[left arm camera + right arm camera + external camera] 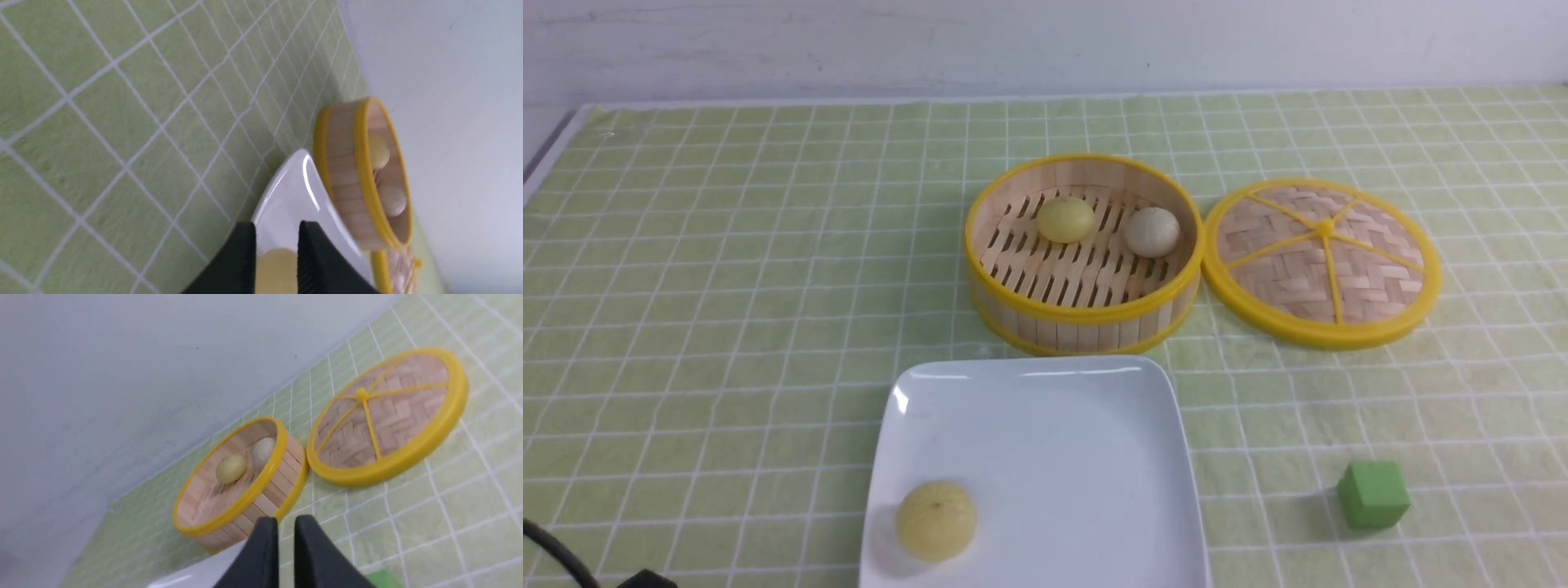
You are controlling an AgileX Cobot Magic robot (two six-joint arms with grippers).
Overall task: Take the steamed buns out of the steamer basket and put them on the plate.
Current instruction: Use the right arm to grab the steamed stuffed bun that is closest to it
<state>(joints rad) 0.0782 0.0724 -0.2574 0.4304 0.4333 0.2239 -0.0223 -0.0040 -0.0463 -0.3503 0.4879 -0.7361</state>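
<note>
Tablecloth [727,286] of green check carries the white square plate [1054,441] with one pale yellow bun [936,520] at its near left corner, and behind it the bamboo steamer basket [1083,317] holding a yellow bun [1065,219] and a greyish-white bun [1152,231] — its woven lid [1321,261] lies flat alongside. Left gripper [277,245] hangs back from the plate with jaws slightly parted, the plated bun seen through the gap but not touched. Right gripper [286,535] — jaws nearly together, pinching nothing — sits well short of the basket, near a green cube [1373,493].

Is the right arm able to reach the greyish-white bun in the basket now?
Probably yes. The greyish-white bun lies uncovered in the basket, the lid rests beside it, and nothing stands between the right gripper and it.
</note>
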